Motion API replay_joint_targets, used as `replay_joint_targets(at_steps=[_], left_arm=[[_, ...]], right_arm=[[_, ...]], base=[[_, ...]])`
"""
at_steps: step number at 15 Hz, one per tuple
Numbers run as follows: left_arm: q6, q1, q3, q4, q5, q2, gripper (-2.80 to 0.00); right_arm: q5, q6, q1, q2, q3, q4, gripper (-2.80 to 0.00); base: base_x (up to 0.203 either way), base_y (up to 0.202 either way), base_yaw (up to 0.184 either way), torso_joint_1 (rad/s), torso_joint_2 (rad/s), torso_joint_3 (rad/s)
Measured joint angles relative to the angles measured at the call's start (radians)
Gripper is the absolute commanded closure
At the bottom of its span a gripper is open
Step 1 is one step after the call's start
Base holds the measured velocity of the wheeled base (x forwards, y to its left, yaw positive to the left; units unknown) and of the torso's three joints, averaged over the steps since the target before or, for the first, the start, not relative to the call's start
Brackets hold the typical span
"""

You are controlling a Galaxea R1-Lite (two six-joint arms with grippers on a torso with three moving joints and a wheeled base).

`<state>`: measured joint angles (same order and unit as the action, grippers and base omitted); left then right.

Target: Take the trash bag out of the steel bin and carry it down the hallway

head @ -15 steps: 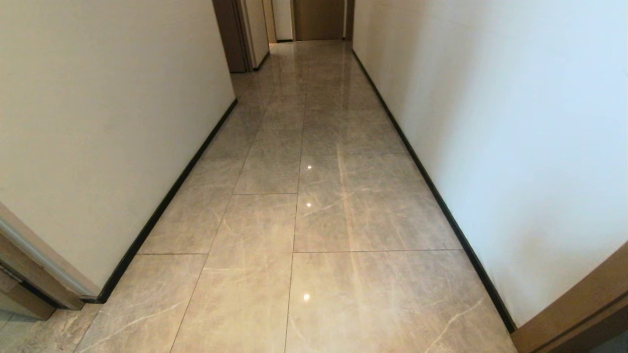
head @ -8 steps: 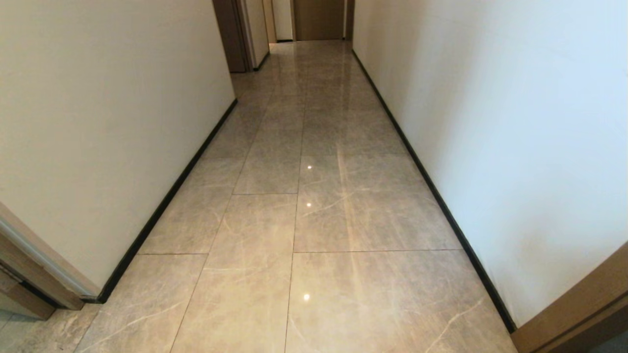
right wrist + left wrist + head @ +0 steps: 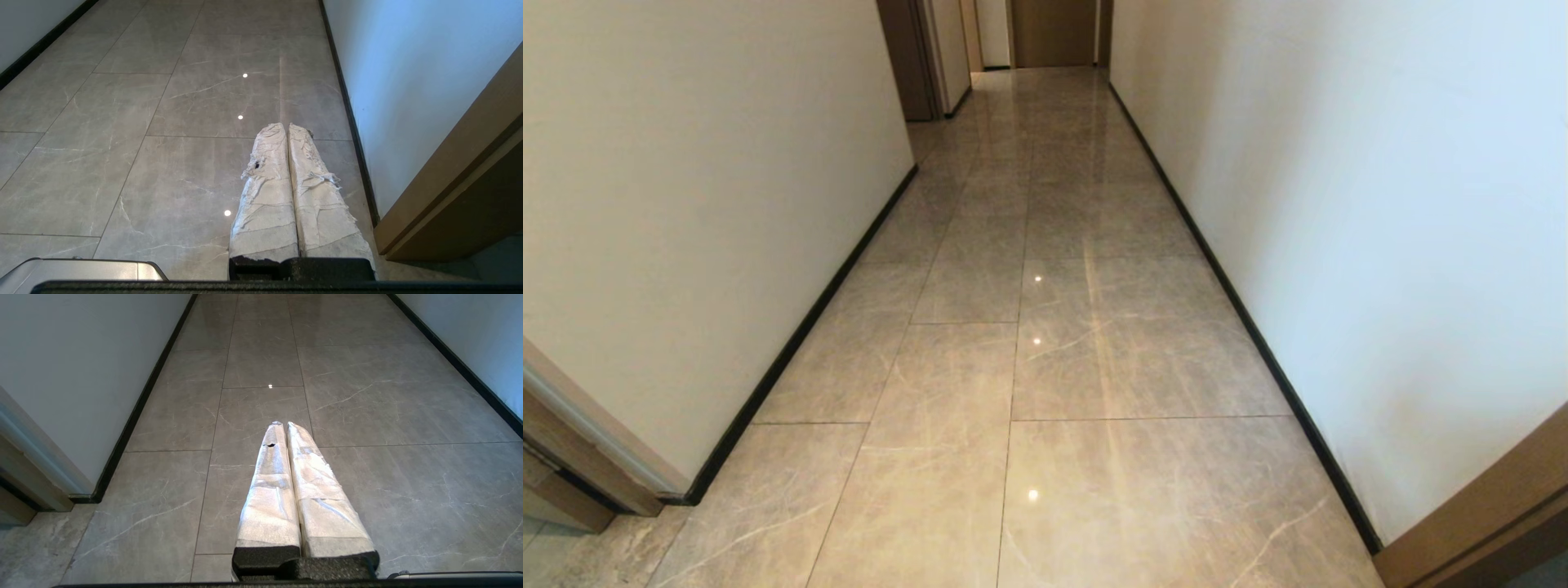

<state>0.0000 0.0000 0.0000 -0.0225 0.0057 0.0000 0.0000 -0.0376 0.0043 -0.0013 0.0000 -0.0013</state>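
Note:
The hallway (image 3: 1045, 327) runs ahead of me, floored with large grey-beige stone tiles between pale walls. The trash bag and the steel bin are out of view in every picture. My left gripper (image 3: 284, 425) hangs low over the tiles, its two white-wrapped fingers pressed together with nothing between them. My right gripper (image 3: 286, 126) is parked the same way near the right-hand wall, shut and empty, its wrapping frayed. Neither arm shows in the head view.
Pale walls (image 3: 1339, 204) with black skirting (image 3: 792, 343) close the passage on both sides. Brown wooden door frames stand at the near left (image 3: 572, 465), the near right (image 3: 1478, 506) and the far end (image 3: 1054, 33). A grey part of my base (image 3: 81, 271) shows low down.

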Motion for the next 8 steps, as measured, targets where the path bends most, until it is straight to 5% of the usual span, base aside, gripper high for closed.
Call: replay_joint_targets(at_steps=[8], left_arm=[[0.000, 0.000, 0.000, 0.000, 0.000, 0.000, 0.00]], right_arm=[[0.000, -0.001, 0.000, 0.000, 0.000, 0.000, 0.00]], base=[[0.000, 0.000, 0.000, 0.000, 0.00, 0.000]])
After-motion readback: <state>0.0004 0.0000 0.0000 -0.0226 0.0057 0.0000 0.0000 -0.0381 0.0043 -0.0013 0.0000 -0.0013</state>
